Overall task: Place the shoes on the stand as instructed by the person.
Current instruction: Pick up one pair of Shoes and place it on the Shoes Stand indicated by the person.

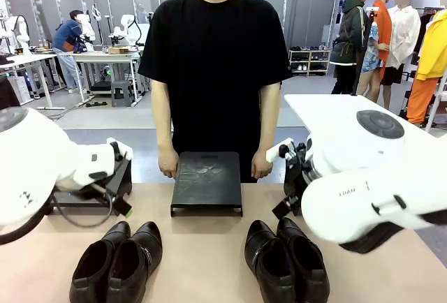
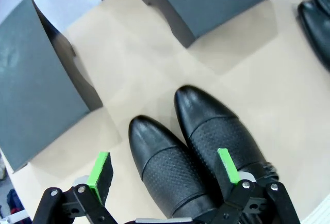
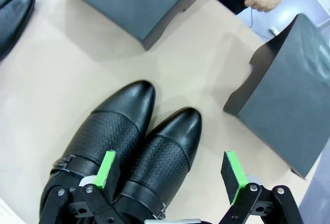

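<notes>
Two pairs of glossy black dress shoes sit on the tan table point(image 1: 202, 261). The left pair of shoes point(image 1: 119, 261) is at 7 o'clock and the right pair of shoes point(image 1: 286, 261) at 5 o'clock. In each pair the two shoes are side by side and touching, with toes toward 12 o'clock.

The middle stand point(image 1: 207, 181), dark and flat-topped, lies at 12 o'clock between the pairs and beyond them. The person point(image 1: 213, 52) in a black T-shirt stands behind it, with one hand point(image 1: 167, 163) and the other hand point(image 1: 262, 165) at its two far corners.

The left gripper point(image 2: 164, 171) hangs over the left pair with its jaws spread wide and holds nothing. One green pad is above a shoe and the other above bare table. The left side stand point(image 2: 36, 90) lies at 10 o'clock from those toes.

The right gripper point(image 3: 170, 170) is also fully spread and empty above the right pair. The right side stand point(image 3: 289, 95) is at 2 o'clock from the toes.
</notes>
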